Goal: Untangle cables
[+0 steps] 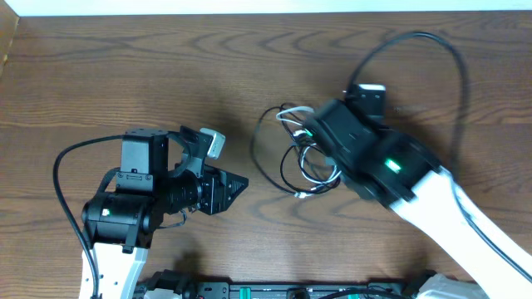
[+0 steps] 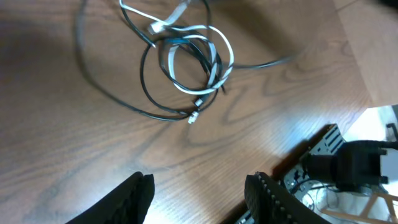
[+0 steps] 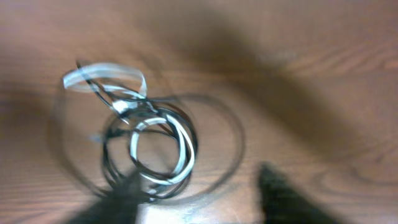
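The cables (image 2: 217, 71) lie knotted on the desk (image 2: 74, 143) just ahead of the right pincer (image 3: 198, 190), jaws apart, empty. The left pincer (image 2: 200, 182), likewise apart, sits well short of them. Each should pinch a single strand, then draw apart gently.

The left arm (image 1: 125, 208) and right arm (image 1: 399, 174): black housings on white links, each with a green indicator light (image 1: 106, 213) and looping black wire (image 1: 60, 162); left gripper (image 2: 199, 182) black.
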Motion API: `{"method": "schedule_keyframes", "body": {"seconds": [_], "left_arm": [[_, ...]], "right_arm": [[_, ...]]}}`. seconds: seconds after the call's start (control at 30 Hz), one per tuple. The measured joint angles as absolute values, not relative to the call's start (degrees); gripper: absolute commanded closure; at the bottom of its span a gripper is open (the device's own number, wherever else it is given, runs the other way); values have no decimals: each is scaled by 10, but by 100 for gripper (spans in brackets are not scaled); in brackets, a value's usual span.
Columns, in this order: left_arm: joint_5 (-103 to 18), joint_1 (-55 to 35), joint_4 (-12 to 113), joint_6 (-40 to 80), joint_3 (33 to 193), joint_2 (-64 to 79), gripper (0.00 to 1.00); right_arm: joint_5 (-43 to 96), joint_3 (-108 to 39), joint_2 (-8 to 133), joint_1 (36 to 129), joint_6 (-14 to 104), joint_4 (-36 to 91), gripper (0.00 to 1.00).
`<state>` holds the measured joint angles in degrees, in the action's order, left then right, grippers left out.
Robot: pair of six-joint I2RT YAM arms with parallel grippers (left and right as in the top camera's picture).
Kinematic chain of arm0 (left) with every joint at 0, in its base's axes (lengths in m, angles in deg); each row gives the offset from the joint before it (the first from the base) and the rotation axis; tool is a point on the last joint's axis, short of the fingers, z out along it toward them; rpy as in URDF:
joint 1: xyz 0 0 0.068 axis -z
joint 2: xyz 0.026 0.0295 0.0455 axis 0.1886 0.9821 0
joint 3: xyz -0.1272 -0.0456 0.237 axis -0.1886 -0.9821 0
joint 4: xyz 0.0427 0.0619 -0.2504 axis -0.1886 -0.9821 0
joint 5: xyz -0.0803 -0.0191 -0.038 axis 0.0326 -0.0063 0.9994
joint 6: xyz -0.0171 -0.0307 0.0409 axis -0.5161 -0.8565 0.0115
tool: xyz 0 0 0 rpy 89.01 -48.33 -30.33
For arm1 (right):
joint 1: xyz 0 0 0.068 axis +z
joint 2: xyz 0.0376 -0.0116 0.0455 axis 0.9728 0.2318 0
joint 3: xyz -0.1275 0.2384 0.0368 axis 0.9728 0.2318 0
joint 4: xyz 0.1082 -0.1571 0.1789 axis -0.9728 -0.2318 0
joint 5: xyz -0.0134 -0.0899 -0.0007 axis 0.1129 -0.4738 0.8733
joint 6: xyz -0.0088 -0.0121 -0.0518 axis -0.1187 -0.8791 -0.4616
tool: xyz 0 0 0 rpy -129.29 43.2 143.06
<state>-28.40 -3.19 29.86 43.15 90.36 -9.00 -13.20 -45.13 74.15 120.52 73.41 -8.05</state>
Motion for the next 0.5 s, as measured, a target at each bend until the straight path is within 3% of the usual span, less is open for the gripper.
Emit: {"method": "schedule_keyframes", "body": {"seconds": [0.07, 0.37, 0.5], "left_arm": [[-281, -32, 294, 431, 904, -90, 44], [-281, -32, 285, 431, 904, -90, 44], [-284, -32, 285, 431, 904, -90, 44]], "right_arm": [[-115, -451, 783, 1196, 733, -82, 1], [-7, -451, 946, 1189, 732, -91, 1], [10, -451, 985, 1189, 789, -86, 8]]}}
